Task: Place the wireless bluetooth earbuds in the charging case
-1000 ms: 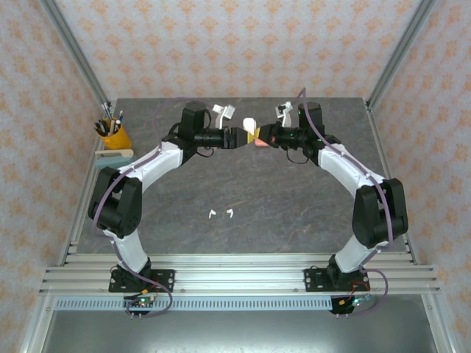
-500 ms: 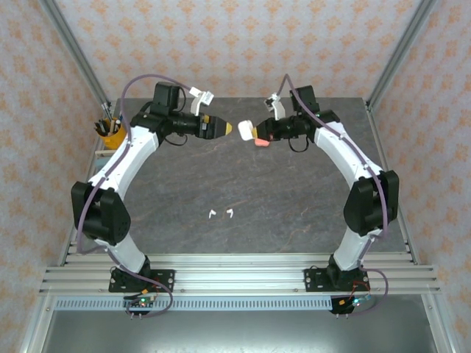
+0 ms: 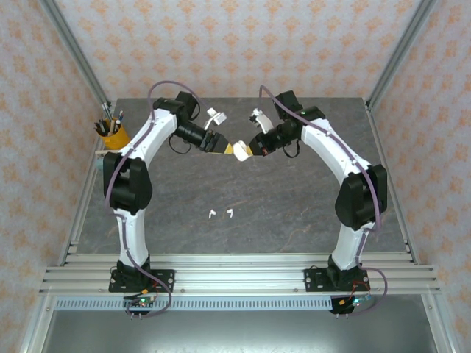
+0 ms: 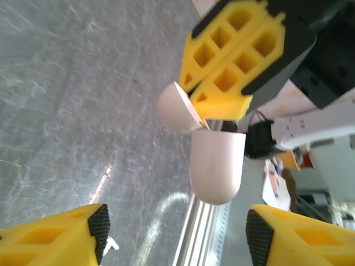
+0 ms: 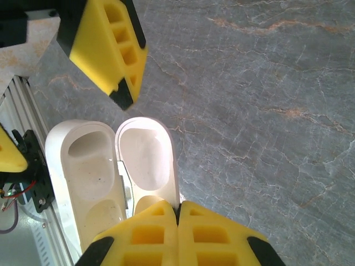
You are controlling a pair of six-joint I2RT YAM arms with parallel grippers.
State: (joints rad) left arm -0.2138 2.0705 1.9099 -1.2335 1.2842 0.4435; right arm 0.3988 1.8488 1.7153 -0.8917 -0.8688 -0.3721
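Two arms reach in from the near edge and meet above the far middle of the table (image 3: 294,220). One white charging case (image 4: 216,166) hangs in the air between them, open at its hinge. In the right wrist view its two hollowed halves (image 5: 83,166) lie side by side, facing the camera.

The right gripper (image 5: 177,233) has its yellow fingers pressed together on the near edge of one half of the case, so that it is clamped there. The left gripper (image 4: 177,235) faces it from the left. Its jaws stand apart, and the case sits just ahead of the gap and clear of both pads. In the top view the two grippers, left (image 3: 225,147) and right (image 3: 245,151), are nearly tip to tip.

Two white earbuds (image 3: 211,215) (image 3: 229,212) lie on the table near each other, well apart from the case and nearer to the arm bases, about midway between left and right. Both are loose on the surface.

At the far left edge stands one yellow cup (image 3: 114,138) with several pens (image 3: 107,118) sticking out of it.

The table is a dark grey, stone-like slab with pale veins. Aluminium rails (image 3: 235,276) run along its near edge and carry the two arm bases. Aluminium posts (image 3: 73,51) rise at the far corners. The walls behind and beside are covered in pale wallpaper (image 3: 235,44) with a repeating orange motif.
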